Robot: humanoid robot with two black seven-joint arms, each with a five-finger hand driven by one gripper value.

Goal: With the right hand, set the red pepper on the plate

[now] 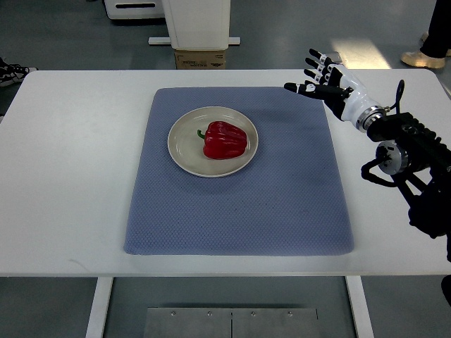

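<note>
Red pepper (225,139) in the top view: it lies on its side in the middle of the cream plate (182,144), stem toward the plate's left, so the placement looks complete. The plate sits on the upper left part of a blue mat (239,211) that covers the centre of the white table (77,176). The right hand (325,79) hangs over the mat's far right corner, fingers spread and holding nothing, well apart from the pepper, which lies to its left. No left arm shows.

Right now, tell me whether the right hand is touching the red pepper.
Apart. The top view shows the right hand open, with bare blue mat separating it from the red pepper.
</note>
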